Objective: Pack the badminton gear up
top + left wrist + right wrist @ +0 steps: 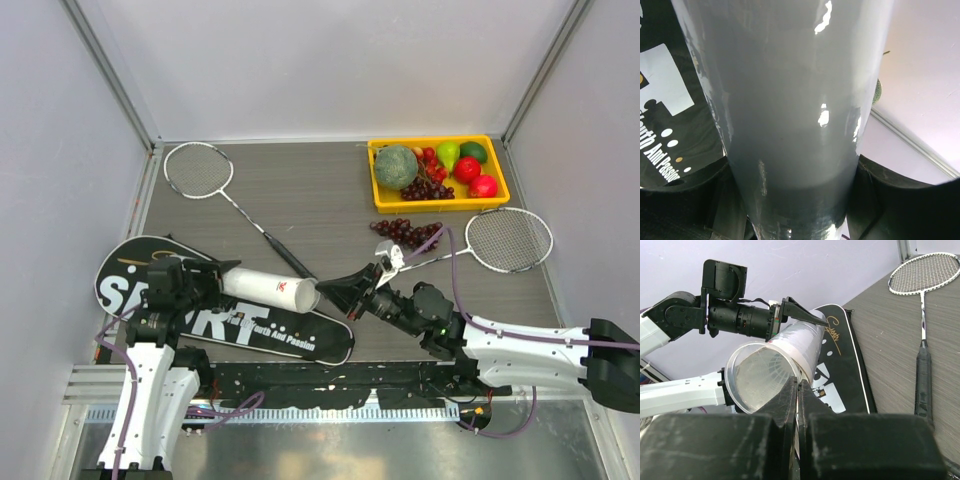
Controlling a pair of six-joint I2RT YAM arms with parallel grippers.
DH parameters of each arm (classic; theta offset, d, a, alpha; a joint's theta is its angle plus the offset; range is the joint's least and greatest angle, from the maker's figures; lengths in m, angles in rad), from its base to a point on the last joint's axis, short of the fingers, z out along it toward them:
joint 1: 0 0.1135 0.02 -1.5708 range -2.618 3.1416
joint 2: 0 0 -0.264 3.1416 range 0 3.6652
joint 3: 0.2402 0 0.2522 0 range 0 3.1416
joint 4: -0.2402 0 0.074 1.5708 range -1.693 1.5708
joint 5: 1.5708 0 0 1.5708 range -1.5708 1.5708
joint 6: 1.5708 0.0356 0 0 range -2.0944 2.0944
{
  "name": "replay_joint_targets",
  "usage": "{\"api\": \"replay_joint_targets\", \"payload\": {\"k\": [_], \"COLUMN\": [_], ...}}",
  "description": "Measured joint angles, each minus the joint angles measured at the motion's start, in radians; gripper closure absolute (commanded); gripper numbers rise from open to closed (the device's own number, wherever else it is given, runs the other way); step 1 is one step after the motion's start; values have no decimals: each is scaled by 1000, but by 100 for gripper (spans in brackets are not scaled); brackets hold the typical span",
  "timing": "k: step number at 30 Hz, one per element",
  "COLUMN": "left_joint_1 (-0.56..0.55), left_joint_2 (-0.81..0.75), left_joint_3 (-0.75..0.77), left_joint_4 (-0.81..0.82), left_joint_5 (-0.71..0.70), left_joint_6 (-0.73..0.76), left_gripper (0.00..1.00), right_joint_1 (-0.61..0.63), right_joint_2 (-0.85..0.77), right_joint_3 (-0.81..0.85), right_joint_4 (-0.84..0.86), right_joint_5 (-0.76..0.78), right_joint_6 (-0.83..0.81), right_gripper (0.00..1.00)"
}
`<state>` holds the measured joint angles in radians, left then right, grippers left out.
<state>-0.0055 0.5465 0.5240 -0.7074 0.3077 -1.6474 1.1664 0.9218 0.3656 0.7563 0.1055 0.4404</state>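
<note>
White tube [268, 287] sits over the black SPORT bag [290, 338], left gripper [212, 283] clamped around its rear end. Right gripper [338, 290] pressed together at the tube's open mouth. Rackets [198, 170] [508, 240] lie on the surface, well apart.

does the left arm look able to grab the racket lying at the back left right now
Probably not yet. The left gripper is shut on the white tube, so it would have to let that go first. The racket itself lies uncovered, its handle ending near the tube.
</note>
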Motion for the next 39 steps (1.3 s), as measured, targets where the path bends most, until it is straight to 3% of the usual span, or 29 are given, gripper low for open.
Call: {"api": "replay_joint_targets", "payload": {"k": [34,36,39], "left_joint_1": [0,1,1], "left_joint_2": [-1,-1,-2], "left_joint_3": [-12,-13,-13], "left_joint_4": [16,18,19], "left_joint_5": [20,20,19], "left_joint_6": [-25,-28,-29], "left_gripper": [100,100,100], "right_joint_1": [56,56,57], "right_joint_2": [67,72,74], "right_joint_3": [32,37,41], "right_joint_4": [-4,-5,-10], "right_joint_5": [104,109,115], "right_joint_6": [-25,-25,-23], "right_gripper": [95,91,75]}}
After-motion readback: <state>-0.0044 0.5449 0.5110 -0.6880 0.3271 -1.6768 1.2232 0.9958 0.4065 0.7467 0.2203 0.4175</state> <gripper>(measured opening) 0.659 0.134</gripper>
